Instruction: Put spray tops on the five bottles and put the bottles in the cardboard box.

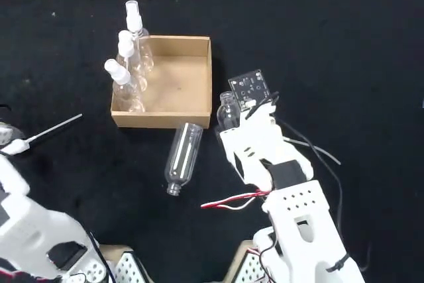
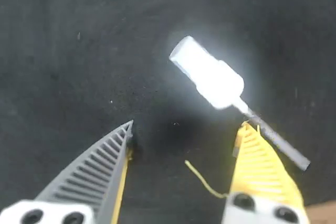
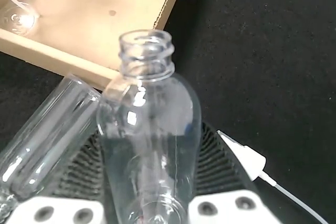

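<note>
Bottle (image 3: 149,129) clamped btwn R fingers (image 3: 211,162) | spray top (image 2: 210,74) just past L fingers (image 2: 100,177)

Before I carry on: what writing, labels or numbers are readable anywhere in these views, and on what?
No text can be read in any view.
On the cardboard box: plain walls, no print visible.
On the upright bottle in the right claw: clear, no label.
On the lying bottle: clear, no label.
On the spray top: plain white.
On the small black board: pale marks, too small to read.
</note>
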Robot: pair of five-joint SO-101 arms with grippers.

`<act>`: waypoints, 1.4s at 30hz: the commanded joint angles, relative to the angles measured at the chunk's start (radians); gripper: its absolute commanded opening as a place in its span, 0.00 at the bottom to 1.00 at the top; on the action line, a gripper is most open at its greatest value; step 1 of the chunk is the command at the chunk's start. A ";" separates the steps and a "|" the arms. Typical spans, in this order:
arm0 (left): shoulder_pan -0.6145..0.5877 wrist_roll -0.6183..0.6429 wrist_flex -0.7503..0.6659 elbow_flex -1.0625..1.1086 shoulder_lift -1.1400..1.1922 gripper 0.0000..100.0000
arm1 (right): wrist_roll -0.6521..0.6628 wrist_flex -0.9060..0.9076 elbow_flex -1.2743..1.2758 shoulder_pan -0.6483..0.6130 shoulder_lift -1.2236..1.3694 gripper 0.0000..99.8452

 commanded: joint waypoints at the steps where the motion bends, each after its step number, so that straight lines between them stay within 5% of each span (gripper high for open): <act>1: 0.015 0.204 0.023 -0.125 0.064 0.27 | 0.000 -0.025 -0.004 -0.009 -0.038 0.01; 15: 0.068 0.318 0.029 -0.274 0.328 0.27 | 0.003 -0.025 -0.004 -0.009 -0.038 0.01; 21: 0.065 0.315 0.034 -0.263 0.347 0.02 | 0.003 -0.025 -0.004 -0.009 -0.038 0.01; 26: 0.071 0.311 0.112 -0.278 0.336 0.06 | 0.003 -0.025 -0.004 -0.009 -0.038 0.01; 34: 0.047 0.008 0.287 -0.582 0.307 0.03 | -0.003 -0.025 -0.002 -0.009 -0.039 0.01; 42: 0.068 -0.091 0.379 -0.909 0.060 0.03 | -0.091 -0.026 0.008 -0.008 -0.107 0.01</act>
